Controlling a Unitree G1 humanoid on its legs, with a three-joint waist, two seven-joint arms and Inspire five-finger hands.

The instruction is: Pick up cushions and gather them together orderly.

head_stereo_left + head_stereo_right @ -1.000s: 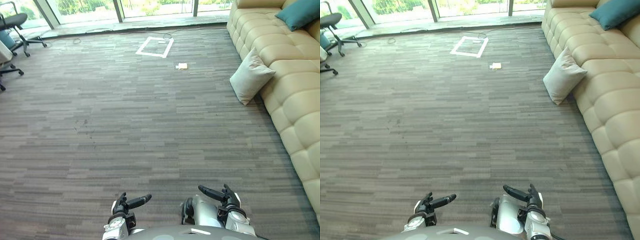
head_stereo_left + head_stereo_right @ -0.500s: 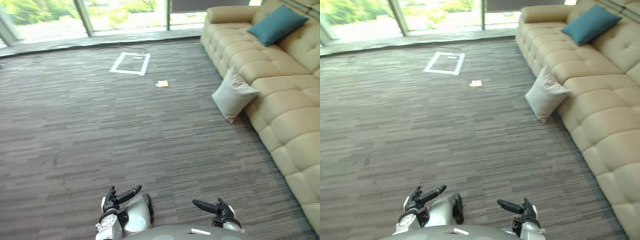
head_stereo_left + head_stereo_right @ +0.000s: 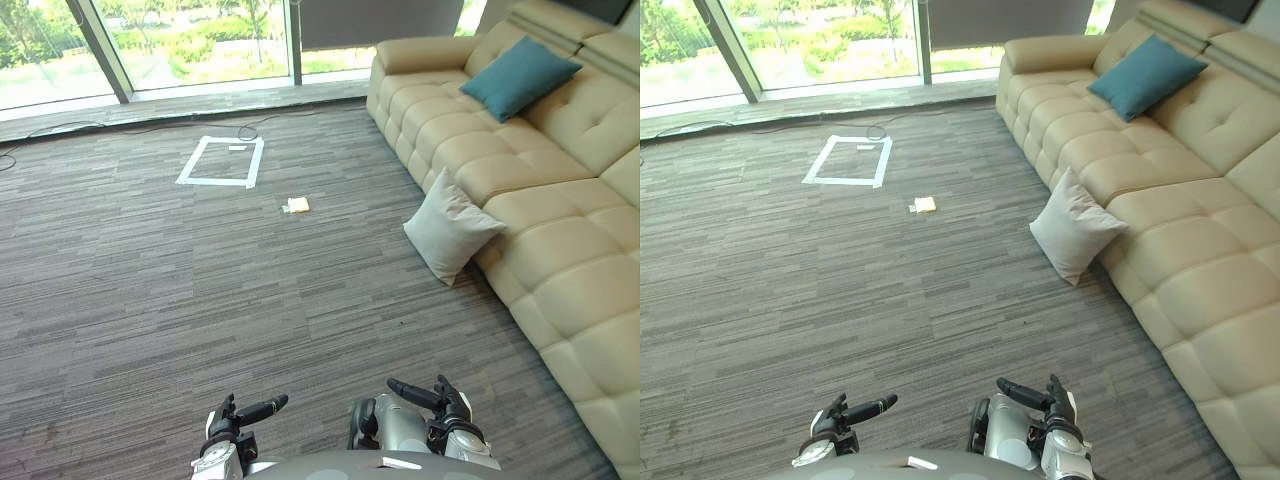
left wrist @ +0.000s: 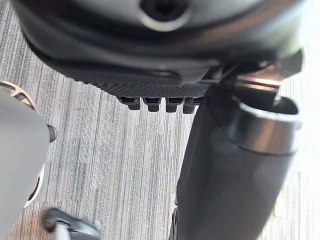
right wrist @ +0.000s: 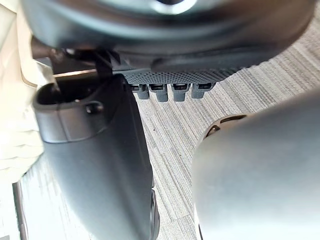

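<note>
A pale grey cushion [image 3: 450, 228] stands on the carpet, leaning against the front of the beige sofa [image 3: 560, 290]. A teal cushion [image 3: 518, 77] lies on the sofa seat further back, against the backrest. My left hand [image 3: 245, 412] and right hand [image 3: 432, 397] hang low near my body, well short of both cushions. Their fingers are straight and hold nothing. The left wrist view shows the left hand [image 4: 150, 85] over bare carpet. In the right wrist view the right hand [image 5: 175, 75] is also above carpet.
A white tape rectangle [image 3: 222, 162] is marked on the carpet ahead and to the left. A small yellowish object [image 3: 298, 205] lies near it. Tall windows [image 3: 200, 40] run along the far wall, with a dark cable [image 3: 40, 140] on the floor below them.
The whole picture has shifted: the camera has turned toward the sofa, so more of it and the teal cushion shows. Both hands stay low and empty.
</note>
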